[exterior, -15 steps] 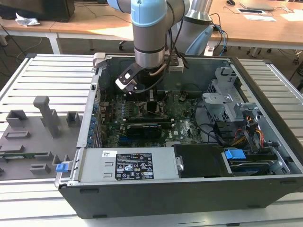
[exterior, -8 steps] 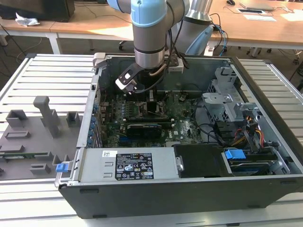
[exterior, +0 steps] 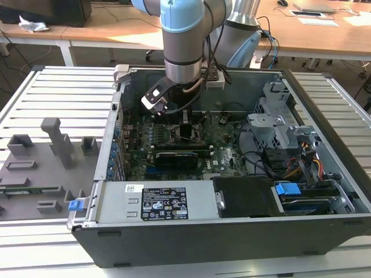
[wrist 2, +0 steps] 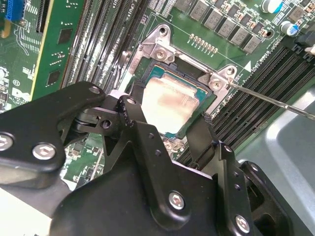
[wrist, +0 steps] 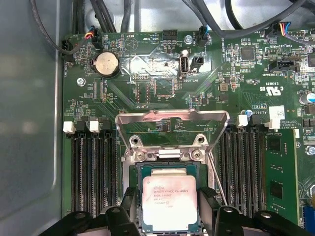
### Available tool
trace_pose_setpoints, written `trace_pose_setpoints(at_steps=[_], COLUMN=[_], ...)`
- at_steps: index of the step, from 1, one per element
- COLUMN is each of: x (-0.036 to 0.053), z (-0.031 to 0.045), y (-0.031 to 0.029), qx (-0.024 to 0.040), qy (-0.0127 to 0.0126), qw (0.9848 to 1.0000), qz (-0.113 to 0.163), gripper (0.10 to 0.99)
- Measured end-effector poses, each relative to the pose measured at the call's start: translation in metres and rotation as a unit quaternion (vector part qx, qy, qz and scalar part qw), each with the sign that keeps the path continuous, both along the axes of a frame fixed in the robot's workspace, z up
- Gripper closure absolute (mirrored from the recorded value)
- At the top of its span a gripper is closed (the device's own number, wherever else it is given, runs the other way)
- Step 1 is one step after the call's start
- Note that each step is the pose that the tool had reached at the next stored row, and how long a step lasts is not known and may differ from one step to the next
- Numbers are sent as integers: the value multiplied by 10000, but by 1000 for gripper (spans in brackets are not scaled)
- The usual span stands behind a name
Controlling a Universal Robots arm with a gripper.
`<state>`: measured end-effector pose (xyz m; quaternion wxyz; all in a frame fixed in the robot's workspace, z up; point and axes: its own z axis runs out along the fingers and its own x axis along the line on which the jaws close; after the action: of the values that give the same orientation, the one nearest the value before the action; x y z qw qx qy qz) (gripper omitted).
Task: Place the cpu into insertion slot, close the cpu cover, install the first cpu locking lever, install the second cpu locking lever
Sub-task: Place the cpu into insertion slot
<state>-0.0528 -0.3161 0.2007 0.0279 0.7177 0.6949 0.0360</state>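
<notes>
The end effector hangs low over the board with its fingers spread, gripping nothing. The cpu lies flat in the insertion slot between them, silver face up, with a gap showing on each side. Just beyond the fingertips the cpu cover stands flipped open. I'd call the chip light, rigid and delicate underneath, best taken by two opposite edges and never pressed on its face.

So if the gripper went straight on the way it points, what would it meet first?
Probably the small square silver-grey cpu lying in the black insertion slot, right beneath the gripper; depth unclear.
</notes>
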Motion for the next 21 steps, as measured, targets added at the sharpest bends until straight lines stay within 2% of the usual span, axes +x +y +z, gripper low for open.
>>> trace_pose_setpoints(at_steps=[7,13,14,16,17,20,21], x=[0,0,0,0,0,0,0], z=[41,45,45,45,45,45,45], y=[0,0,0,0,0,0,0], qx=[-1,-4,-5,-6,-6,-7,-7], qy=[1,1,1,1,2,1,1], qw=[10000,10000,10000,10000,10000,10000,10000], qz=[0,0,0,0,0,0,0], gripper=[471,471,486,616,616,792,792])
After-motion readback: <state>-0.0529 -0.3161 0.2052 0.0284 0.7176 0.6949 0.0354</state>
